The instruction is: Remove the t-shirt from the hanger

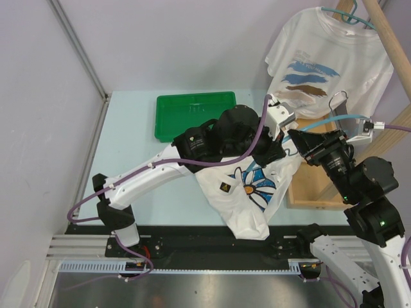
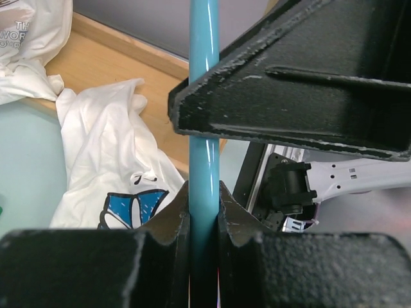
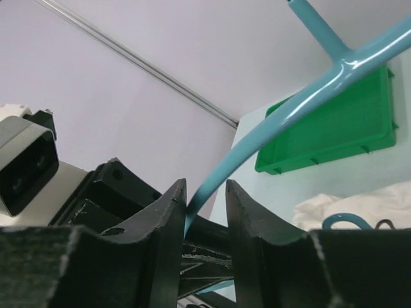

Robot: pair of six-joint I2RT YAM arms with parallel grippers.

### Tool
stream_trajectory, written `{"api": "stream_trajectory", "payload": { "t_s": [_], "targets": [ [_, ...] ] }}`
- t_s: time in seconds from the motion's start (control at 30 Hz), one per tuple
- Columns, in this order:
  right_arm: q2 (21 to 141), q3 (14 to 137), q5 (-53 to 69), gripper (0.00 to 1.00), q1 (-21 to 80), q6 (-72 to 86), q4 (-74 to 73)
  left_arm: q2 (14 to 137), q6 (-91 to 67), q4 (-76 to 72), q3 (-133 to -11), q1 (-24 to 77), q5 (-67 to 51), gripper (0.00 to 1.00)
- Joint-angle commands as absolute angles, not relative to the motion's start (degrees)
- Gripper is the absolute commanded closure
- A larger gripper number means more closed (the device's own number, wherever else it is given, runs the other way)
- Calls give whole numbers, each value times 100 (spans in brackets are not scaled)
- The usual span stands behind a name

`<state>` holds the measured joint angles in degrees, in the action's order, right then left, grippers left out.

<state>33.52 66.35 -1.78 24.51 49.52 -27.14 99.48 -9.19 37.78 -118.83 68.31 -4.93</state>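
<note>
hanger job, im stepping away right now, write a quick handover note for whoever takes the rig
Left gripper: shut on the teal hanger.
Right gripper: jaws around the same arm of the hanger, grip unclear.
T-shirt: crumpled on the table below the left arm, apparently free of the hanger.
Done: shirt looks off.
Left: check that no cloth still clings, then set the hanger down.

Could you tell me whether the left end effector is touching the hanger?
Touching. The left wrist view shows the left end effector clamped on the hanger, no gap either side.
</note>
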Motion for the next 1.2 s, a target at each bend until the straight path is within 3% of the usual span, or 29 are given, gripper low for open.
{"api": "stream_trajectory", "payload": {
  "t_s": [0.0, 0.07, 0.13, 0.17, 0.2, 0.3, 0.47, 0.63, 0.67, 0.77, 0.87, 0.9, 0.93, 1.03, 1.17],
  "targets": [
    [3472, 6627, -105, 70, 2435, 5176, -2206, 9642, -1028, 3296, -11918, 6873, -589, 100],
    [3472, 6618, -167, 76, 2443, 5282, -2145, 9642, -1028, 3305, -11901, 6873, -554, 100],
    [3489, 6601, -211, 100, 2452, 5448, -2145, 9633, -1037, 3279, -11865, 6873, -545, 100],
    [3472, 6592, -298, 100, 2443, 5519, -2153, 9598, -1046, 3261, -11796, 6873, -545, 95],
    [3446, 6566, -325, 100, 2443, 5598, -2145, 9545, -1046, 3235, -11725, 6873, -528, 76],
    [3437, 6601, -396, 100, 2443, 5809, -2197, 9142, -1028, 2884, -11085, 6873, -440, 45],
    [3314, 6601, -430, 100, 2443, 6099, -2180, 8535, -1011, 2400, -9915, 6812, -237, 37],
    [3190, 6557, -414, 100, 2452, 6328, -2109, 8393, -1090, 2259, -9580, 6803, -325, 46],
    [3199, 6565, -370, 100, 2443, 6389, -2092, 8402, -1090, 2241, -9597, 6803, -308, 59],
    [3173, 6557, -308, 100, 2443, 6433, -2109, 8464, -1090, 2259, -9712, 6794, -316, 82],
    [3103, 6487, -316, 100, 2452, 6451, -2092, 8560, -1055, 2346, -9887, 6794, -325, 100],
    [3094, 6486, -308, 99, 2443, 6382, -2100, 8578, -1055, 2373, -10001, 6794, -290, 100],
    [3111, 6486, -282, 85, 2443, 6346, -2109, 8639, -1055, 2408, -10080, 6794, -264, 100],
    [3216, 6548, -80, 58, 2443, 6065, -2215, 8745, -1090, 2566, -10414, 6794, -220, 100],
    [3392, 6504, 412, 52, 2443, 5871, -2206, 8964, -1116, 2803, -10897, 6794, -220, 100]
  ]
}}
